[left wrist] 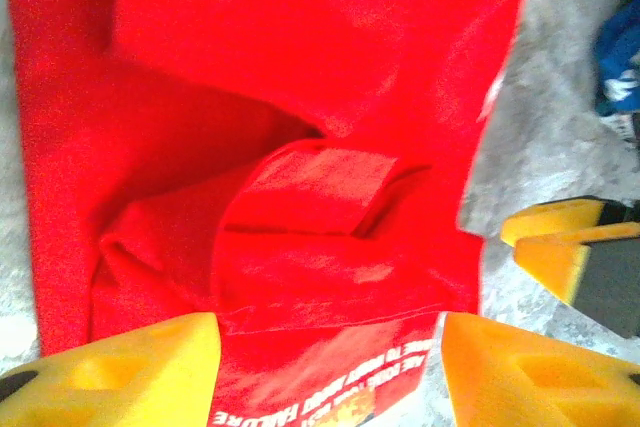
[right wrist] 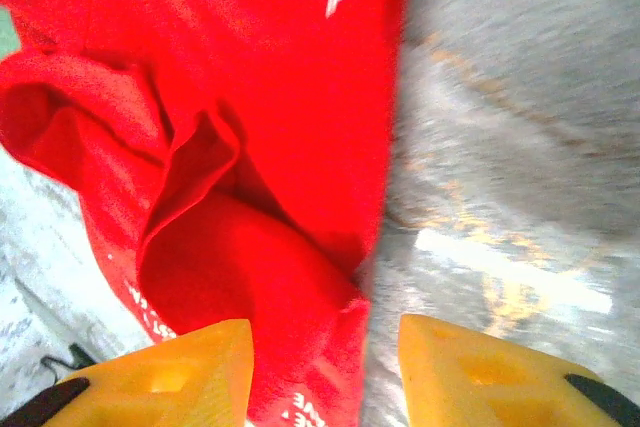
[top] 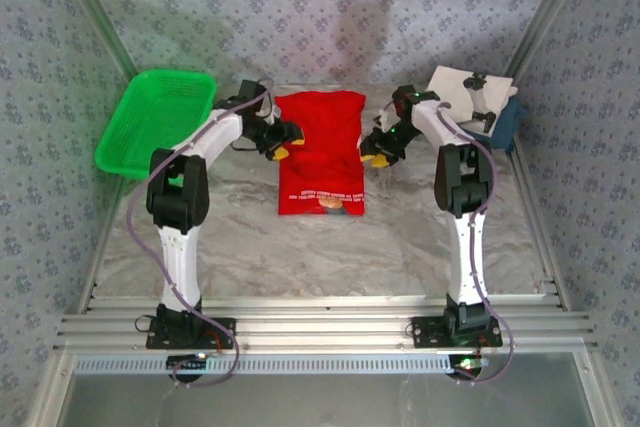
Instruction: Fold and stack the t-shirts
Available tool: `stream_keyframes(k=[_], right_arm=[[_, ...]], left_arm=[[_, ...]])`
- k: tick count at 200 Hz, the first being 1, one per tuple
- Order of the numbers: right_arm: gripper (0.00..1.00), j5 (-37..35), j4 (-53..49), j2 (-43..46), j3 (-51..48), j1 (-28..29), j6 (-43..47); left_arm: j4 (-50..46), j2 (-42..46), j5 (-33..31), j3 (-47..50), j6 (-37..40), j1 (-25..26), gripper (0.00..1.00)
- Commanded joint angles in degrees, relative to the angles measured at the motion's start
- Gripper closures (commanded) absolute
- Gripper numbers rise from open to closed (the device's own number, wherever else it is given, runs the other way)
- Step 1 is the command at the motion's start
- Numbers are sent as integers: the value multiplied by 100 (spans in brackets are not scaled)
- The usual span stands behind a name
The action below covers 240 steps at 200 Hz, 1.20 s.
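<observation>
Green basket (top: 155, 127) far L, red tee (top: 320, 147) outside it; L jaws, R jaws both spread.

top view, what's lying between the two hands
A bright red cloth t-shirt fills the stretch between the left hand and the right hand, as the top view shows.

This is a robotics lab test cell, not a lived-in room. Aluminium framing rails (top: 320, 327) cross the bottom of the top view, with the left arm's base (top: 190, 327) and the right arm's base (top: 462, 325) bolted on. A slanted metal post (top: 95, 7) at upper left edges patterned backdrop walls (top: 300, 7), which box in a marble-print tabletop (top: 400, 247).
</observation>
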<state>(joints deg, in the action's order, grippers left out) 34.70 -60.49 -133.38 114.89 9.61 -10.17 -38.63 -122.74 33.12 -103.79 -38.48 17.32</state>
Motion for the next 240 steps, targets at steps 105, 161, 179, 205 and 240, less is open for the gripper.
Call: stream_keyframes(k=[105, 161, 179, 205, 240], right_arm=[[93, 418, 2817, 2298, -3794, 669, -1663], [95, 271, 2899, 1310, -3040, 689, -1703], [95, 275, 2752, 981, -2637, 669, -1675], [95, 172, 2694, 615, -2063, 573, -1775], [91, 75, 2919, 219, -1288, 381, -2127]], left_arm=[[730, 2167, -270, 3088, -250, 304, 87], [845, 1103, -418, 2437, -246, 404, 90], [764, 724, -500, 2083, -212, 403, 90], [795, 292, -634, 1534, -310, 323, 90], [787, -148, -900, 568, -511, 142, 88]])
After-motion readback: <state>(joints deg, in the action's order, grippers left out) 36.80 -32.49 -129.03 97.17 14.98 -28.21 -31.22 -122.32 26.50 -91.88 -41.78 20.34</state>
